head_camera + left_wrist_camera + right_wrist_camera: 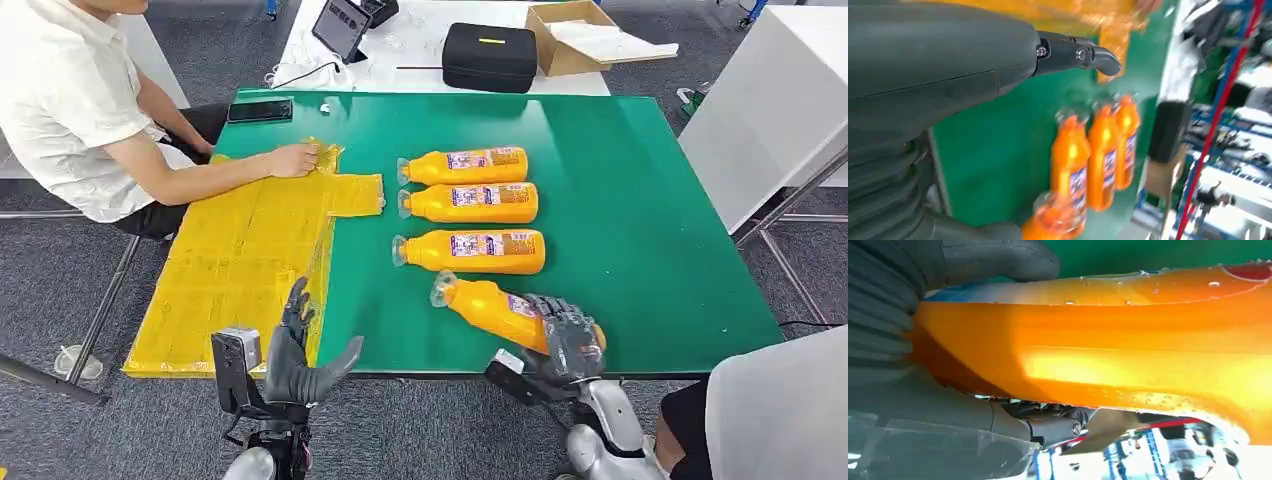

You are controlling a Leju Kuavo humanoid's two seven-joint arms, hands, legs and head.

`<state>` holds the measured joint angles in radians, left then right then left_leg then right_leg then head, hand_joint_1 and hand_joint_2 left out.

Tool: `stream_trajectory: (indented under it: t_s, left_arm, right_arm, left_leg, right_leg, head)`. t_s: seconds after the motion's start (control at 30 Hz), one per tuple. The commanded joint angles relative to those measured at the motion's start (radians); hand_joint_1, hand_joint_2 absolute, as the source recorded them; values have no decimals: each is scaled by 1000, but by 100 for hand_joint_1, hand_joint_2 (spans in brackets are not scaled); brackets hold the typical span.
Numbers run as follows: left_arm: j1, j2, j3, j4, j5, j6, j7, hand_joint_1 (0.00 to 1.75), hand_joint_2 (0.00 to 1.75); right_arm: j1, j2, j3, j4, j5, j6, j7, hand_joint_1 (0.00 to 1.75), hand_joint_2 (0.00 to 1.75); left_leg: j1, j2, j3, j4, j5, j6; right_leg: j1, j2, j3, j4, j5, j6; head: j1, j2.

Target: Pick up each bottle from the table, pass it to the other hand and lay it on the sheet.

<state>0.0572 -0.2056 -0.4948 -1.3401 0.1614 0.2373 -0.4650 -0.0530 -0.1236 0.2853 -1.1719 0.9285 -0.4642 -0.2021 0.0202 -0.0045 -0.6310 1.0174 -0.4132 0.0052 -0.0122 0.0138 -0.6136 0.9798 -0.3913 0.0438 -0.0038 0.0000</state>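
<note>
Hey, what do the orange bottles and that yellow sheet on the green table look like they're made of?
The orange bottles look like clear glossy plastic filled with orange liquid: see-through necks, printed labels, and droplets on the one the right robot hand grips. The yellow sheet seems a thin, shiny plastic film, judging by its wrinkles and glare, though coated paper can't be ruled out.

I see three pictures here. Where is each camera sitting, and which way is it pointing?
Head view: high on the robot, looking down at the green table; left hand and right hand enter from below.
Left wrist view: behind the left hand, facing three lying bottles.
Right wrist view: behind the right hand, against the gripped bottle.
Shared: that bottle appears from the head too.
</note>
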Motion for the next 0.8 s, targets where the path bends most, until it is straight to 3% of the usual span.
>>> stream_trajectory:
  t_s: [0.03,0.27,0.4,0.8]
  left_arm:
    - [-17,49,-46,70,25,-8,6,0,175]
    - [-18,50,-47,69,26,-8,6,0,175]
    - [-17,59,-63,81,128,-31,29,0,175]
    - [-64,53,-77,94,230,-103,20,0,175]
  right_arm:
    - [6,51,33,-9,-25,2,-6,175,175]
    - [7,49,32,-8,-26,1,-6,175,175]
    - [8,81,34,-35,-129,-34,-76,175,175]
    - [-19,185,163,8,-346,24,-247,175,175]
  left_leg:
    - [0,1,3,-2,-1,0]
    - [0,0,-1,-1,0,0]
    - [0,0,-1,-1,-1,0]
    - [0,2,-1,-1,-2,0]
  right_leg:
    - [1,-1,3,-1,-1,-2]
    - [0,-1,0,-1,-1,0]
    - [0,0,0,-1,-2,0]
    - [0,1,-1,0,-2,-1]
  head:
    - [0,0]
    - [0,0]
    - [0,0]
    - [0,0]
